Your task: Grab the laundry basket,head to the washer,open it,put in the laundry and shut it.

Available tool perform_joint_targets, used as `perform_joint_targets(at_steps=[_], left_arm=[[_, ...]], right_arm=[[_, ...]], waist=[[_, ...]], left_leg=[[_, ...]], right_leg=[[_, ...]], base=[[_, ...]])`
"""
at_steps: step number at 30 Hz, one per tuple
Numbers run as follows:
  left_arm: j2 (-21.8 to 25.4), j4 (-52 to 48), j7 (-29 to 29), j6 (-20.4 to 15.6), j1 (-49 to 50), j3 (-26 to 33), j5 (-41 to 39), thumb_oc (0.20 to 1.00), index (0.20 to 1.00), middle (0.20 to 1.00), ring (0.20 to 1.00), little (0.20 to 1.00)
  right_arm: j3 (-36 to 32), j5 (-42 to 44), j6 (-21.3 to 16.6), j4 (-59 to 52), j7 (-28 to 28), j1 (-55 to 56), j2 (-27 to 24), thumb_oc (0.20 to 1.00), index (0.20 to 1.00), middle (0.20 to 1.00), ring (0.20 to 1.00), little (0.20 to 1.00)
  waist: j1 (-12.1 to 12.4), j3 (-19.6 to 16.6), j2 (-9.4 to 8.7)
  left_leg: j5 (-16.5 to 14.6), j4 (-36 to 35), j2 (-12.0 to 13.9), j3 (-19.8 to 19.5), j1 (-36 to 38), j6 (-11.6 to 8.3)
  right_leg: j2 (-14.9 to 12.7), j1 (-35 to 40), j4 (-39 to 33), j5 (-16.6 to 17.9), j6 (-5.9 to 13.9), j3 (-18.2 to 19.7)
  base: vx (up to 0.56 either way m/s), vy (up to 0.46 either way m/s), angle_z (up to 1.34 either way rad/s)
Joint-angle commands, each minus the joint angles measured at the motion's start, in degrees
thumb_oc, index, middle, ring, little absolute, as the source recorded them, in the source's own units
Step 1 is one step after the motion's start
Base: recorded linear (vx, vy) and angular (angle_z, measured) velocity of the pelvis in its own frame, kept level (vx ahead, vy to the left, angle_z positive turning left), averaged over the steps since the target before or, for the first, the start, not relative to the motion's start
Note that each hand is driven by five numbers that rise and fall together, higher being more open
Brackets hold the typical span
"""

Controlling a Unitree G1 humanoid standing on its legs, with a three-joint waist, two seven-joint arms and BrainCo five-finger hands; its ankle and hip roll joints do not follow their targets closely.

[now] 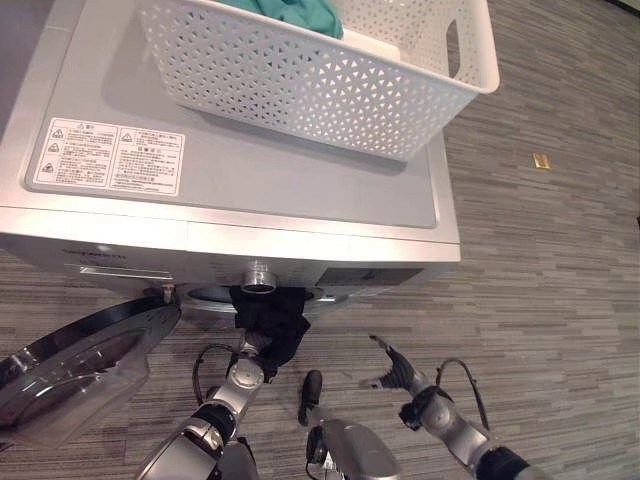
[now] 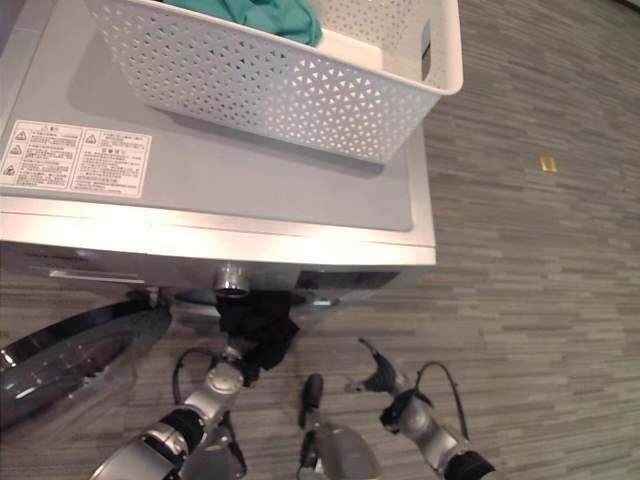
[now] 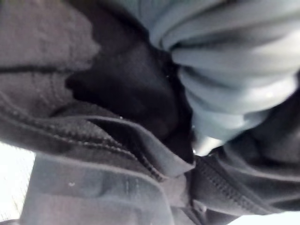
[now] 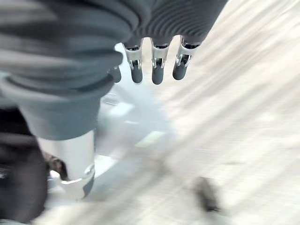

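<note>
A white laundry basket [image 1: 300, 90] stands on top of the silver washer [image 1: 300, 185], with teal cloth [image 1: 300, 12] inside it. The washer's round door [image 1: 70, 365] hangs open at the lower left. A black garment [image 1: 270, 318] droops out of the drum opening under the knob [image 1: 259, 277]. My left hand [image 1: 247, 372] is up against the garment's lower end, and dark cloth [image 3: 131, 93] wraps over it in the left wrist view. My right hand [image 1: 395, 375] hovers open over the floor to the right, empty, its fingers [image 4: 157, 70] straight.
The basket overhangs the washer's right edge. A warning label [image 1: 108, 157] sits on the lid's left side. Striped grey carpet [image 1: 540, 300] stretches to the right, with a small yellow tag [image 1: 541, 160] on it.
</note>
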Motion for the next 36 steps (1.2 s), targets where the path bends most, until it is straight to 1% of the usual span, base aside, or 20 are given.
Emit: perform_joint_targets(at_steps=[1,2,3,4,5,7,9,10,13,14,16,17,18,20,22,23,24,29,34,36], left_arm=[[-3.81,2.51,0.8,-4.46,-5.89,0.52,-2.01,0.2,0.2,0.2,0.2,0.2],[-4.1,1.9,0.46,-4.84,-6.04,0.42,-3.37,0.2,0.2,0.2,0.2,0.2],[-4.36,1.66,0.17,-4.89,-6.06,0.36,-4.11,0.2,0.2,0.2,0.2,0.2],[-4.34,1.66,0.16,-4.89,-6.08,0.35,-4.13,0.2,0.2,0.2,0.2,0.2],[-4.98,1.62,-0.34,-4.85,-6.08,-0.17,-5.06,0.2,0.2,0.2,0.2,0.2],[-5.17,1.8,-0.47,-4.79,-6.36,-0.41,-5.47,0.2,0.2,0.2,0.2,0.2],[-5.22,2.19,-0.98,-4.87,-6.75,0.43,-8.42,0.2,0.2,0.2,0.2,0.2],[-5.21,2.22,-1.02,-4.88,-6.8,0.45,-8.46,0.2,0.2,0.2,0.2,0.2],[-3.72,3.1,-1.02,-4.67,-8.02,2.26,-10.05,0.2,0.2,0.2,0.2,0.2],[-1.68,3.5,-1.03,-4.43,-9.26,3.64,-10.41,0.2,0.2,0.2,0.2,0.2],[0.45,3.14,-1.2,-4.38,-11.12,4.84,-10.89,0.2,0.2,0.2,0.2,0.2],[1.42,2.86,-1.07,-4.5,-11.9,5.37,-11.11,0.2,0.2,0.2,0.2,0.2],[1.42,2.87,-1.08,-4.5,-11.89,5.37,-11.11,0.2,0.2,0.2,0.2,0.2],[3.37,3.24,-0.9,-4.91,-15.84,6.76,-12.42,0.2,0.2,0.2,0.2,0.2],[3.97,3.21,-0.73,-5.14,-17.31,7.14,-12.71,0.2,0.2,0.2,0.2,0.2],[4.68,2.76,-0.6,-5.56,-19.73,7.33,-13.42,0.2,0.2,0.2,0.2,0.2],[4.91,2.15,-0.49,-5.72,-20.85,6.94,-13.5,0.2,0.2,0.2,0.2,0.2],[6.09,2.05,-0.24,-5.53,-26.38,5.54,-12.99,0.2,0.2,0.2,0.2,0.2],[7.41,2.19,0.29,-5.55,-29.84,5.86,-12.89,0.2,0.2,0.2,0.2,0.2],[8.2,2.37,0.92,-5.74,-31.82,6.87,-13.96,0.2,0.2,0.2,0.2,0.2]], right_arm=[[0.42,-2.98,1.19,0.85,-2.29,-2.7,-0.44,1.0,1.0,1.0,1.0,1.0],[0.24,-4.34,2.32,7.93,-3.05,-2.21,0.94,1.0,1.0,1.0,1.0,1.0],[-0.14,-4.07,2.85,10.99,-2.99,-2.05,1.78,1.0,1.0,1.0,1.0,1.0],[-0.14,-4.08,2.8,11.07,-3.02,-2.1,1.84,1.0,1.0,1.0,1.0,1.0],[-0.37,-3.95,3.65,16.49,-2.98,-1.53,3.34,1.0,1.0,1.0,1.0,1.0],[-0.35,-3.73,3.89,18.15,-3.18,-1.57,3.93,1.0,1.0,1.0,1.0,1.0],[-0.7,-2.09,4.1,20.0,-3.33,-1.48,4.97,1.0,1.0,1.0,1.0,1.0],[-0.69,-2.08,4.09,20.02,-3.33,-1.53,4.98,1.0,1.0,1.0,1.0,1.0],[-0.03,-1.43,3.89,15.81,-2.66,-2.15,4.45,1.0,1.0,1.0,1.0,1.0],[0.57,-1.15,3.49,9.53,-1.8,-1.93,2.94,1.0,1.0,1.0,1.0,1.0],[0.87,-0.72,3.23,1.0,-0.6,-1.6,0.44,1.0,1.0,1.0,1.0,1.0],[0.94,-0.42,3.13,-1.99,-0.2,-1.42,-0.43,1.0,1.0,1.0,1.0,1.0],[0.94,-0.41,3.15,-2.01,-0.19,-1.41,-0.45,1.0,1.0,1.0,1.0,1.0],[1.58,0.07,2.67,-7.83,0.59,-1.4,-2.46,1.0,1.0,1.0,1.0,1.0],[1.78,0.06,2.25,-7.99,0.72,-1.26,-3.33,1.0,1.0,1.0,1.0,1.0],[1.96,0.48,2.04,-6.02,0.74,-1.65,-3.84,1.0,1.0,1.0,1.0,1.0],[2.38,0.59,2.32,-5.26,0.77,-2.21,-3.65,1.0,1.0,1.0,1.0,1.0],[3.25,0.77,2.32,-6.49,1.2,-3.02,-4.01,1.0,1.0,1.0,1.0,1.0],[3.32,0.66,2.04,-9.85,1.22,-2.81,-4.96,1.0,1.0,1.0,1.0,1.0],[2.54,0.28,2.09,-12.0,0.88,-2.27,-5.56,1.0,1.0,1.0,1.0,1.0]], waist=[[0.28,0.14,-1.19],[0.6,1.04,-1.31],[0.88,1.52,-1.32],[0.86,1.51,-1.33],[1.29,2.39,-1.09],[1.55,3.18,-1.15],[2.3,5.33,-1.26],[2.23,5.29,-1.25],[2.11,6.33,-1.82],[2.02,6.69,-2.47],[1.79,6.69,-3.03],[1.76,6.56,-3.19],[1.72,6.51,-3.16],[1.52,6.1,-3.49],[1.26,5.68,-3.49],[1.25,5.04,-3.22],[1.3,4.86,-3.07],[0.36,3.39,-2.56],[-0.28,2.99,-2.48],[-0.92,3.0,-2.53]], left_leg=[[0.76,0.74,2.28,-1.9,-3.44,-0.69],[0.85,1.29,2.25,-2.3,-4.54,-0.67],[0.95,1.55,2.21,-2.57,-5.21,-0.63],[0.94,1.59,2.21,-2.6,-5.27,-0.63],[-0.06,1.75,2.19,-3.84,-5.9,-1.14],[0.02,2.39,2.22,-4.27,-6.82,-1.13],[0.19,4.52,2.32,-5.43,-9.57,-1.15],[0.13,4.66,2.33,-5.49,-9.73,-1.15],[-0.29,7.68,3.03,-6.2,-13.11,-1.38],[-0.81,10.24,3.58,-6.8,-15.35,-1.52],[-1.34,12.92,4.43,-7.84,-18.27,-1.81],[-1.41,13.64,4.73,-8.56,-19.61,-1.9],[-1.42,13.68,4.73,-8.6,-19.69,-1.9],[-1.34,15.25,5.3,-10.58,-23.51,-1.99],[-1.37,16.12,5.52,-11.48,-25.13,-1.88],[-1.36,17.5,5.71,-12.96,-28.09,-1.68],[-1.37,18.13,5.71,-13.51,-29.29,-1.55],[-1.87,21.29,5.94,-15.53,-35.0,-1.11],[-1.78,21.45,5.82,-16.02,-37.38,-1.0],[-1.86,21.66,5.58,-16.2,-38.69,-0.82]], right_leg=[[-3.34,-0.63,2.76,-2.16,5.36,1.13],[-3.47,-1.21,3.05,-2.13,5.34,0.62],[-3.52,-1.46,3.28,-2.19,5.27,0.2],[-3.53,-1.49,3.29,-2.2,5.26,0.18],[-3.4,-1.77,4.16,-3.36,5.52,-0.37],[-3.48,-2.25,4.98,-3.77,5.32,-0.94],[-3.7,-4.34,8.24,-4.99,4.63,-2.24],[-3.72,-4.45,8.33,-5.05,4.62,-2.28],[-3.71,-7.54,11.57,-6.08,4.21,-2.86],[-3.6,-9.95,14.11,-6.87,3.75,-2.86],[-3.51,-12.38,16.41,-7.95,3.27,-3.3],[-3.42,-13.51,17.32,-8.37,3.02,-3.53],[-3.42,-13.56,17.34,-8.38,3.02,-3.56],[-2.72,-17.63,20.34,-9.73,1.98,-3.62],[-2.46,-19.32,21.85,-10.31,1.55,-3.65],[-2.4,-22.17,24.46,-11.52,0.92,-4.2],[-2.44,-23.18,25.48,-12.01,0.62,-4.32],[-2.98,-28.84,30.63,-14.14,-0.35,-4.67],[-3.21,-31.53,32.05,-14.4,-0.51,-4.72],[-3.37,-32.86,32.61,-14.49,-0.58,-4.45]], base=[[-0.05,-0.041,0.0],[-0.06,-0.047,-0.02],[-0.06,-0.047,-0.05],[0.02,-0.06,0.1],[0.0,-0.07,0.12],[-0.04,-0.077,0.18],[-0.1,-0.083,0.31],[-0.08,-0.05,0.27],[-0.11,-0.072,0.13],[-0.15,-0.128,0.04],[-0.12,-0.156,-0.05],[-0.05,-0.108,-0.03],[-0.1,-0.158,0.13],[-0.13,-0.167,0.24],[-0.08,-0.114,0.23],[-0.08,-0.134,0.24],[-0.11,-0.149,0.26],[-0.05,-0.039,0.14],[-0.02,-0.009,0.03],[0.0,-0.006,0.02]])
